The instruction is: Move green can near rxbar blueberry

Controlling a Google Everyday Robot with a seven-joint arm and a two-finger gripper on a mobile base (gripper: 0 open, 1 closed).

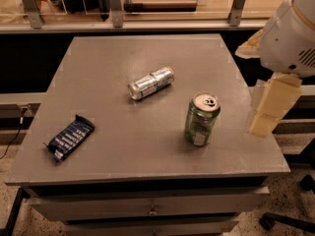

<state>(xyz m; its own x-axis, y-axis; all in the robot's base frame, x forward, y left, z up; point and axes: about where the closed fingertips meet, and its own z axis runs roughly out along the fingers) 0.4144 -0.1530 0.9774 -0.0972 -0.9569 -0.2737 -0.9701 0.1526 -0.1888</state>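
Note:
The green can (201, 119) stands upright on the grey table (108, 63), right of centre, with its silver pull-tab top up and a white label patch facing front. The rxbar blueberry (71, 137), a flat dark blue wrapper with white lettering, lies near the table's front left edge, far from the can. My gripper (269, 106) hangs at the table's right edge, to the right of the green can and apart from it, below the white arm housing (290, 33). It holds nothing that I can see.
A slim all-silver can (150, 82) lies on its side near the table's middle, behind and left of the green can. A railing with metal posts (116, 6) runs behind the table. Drawers (152, 208) sit under the tabletop.

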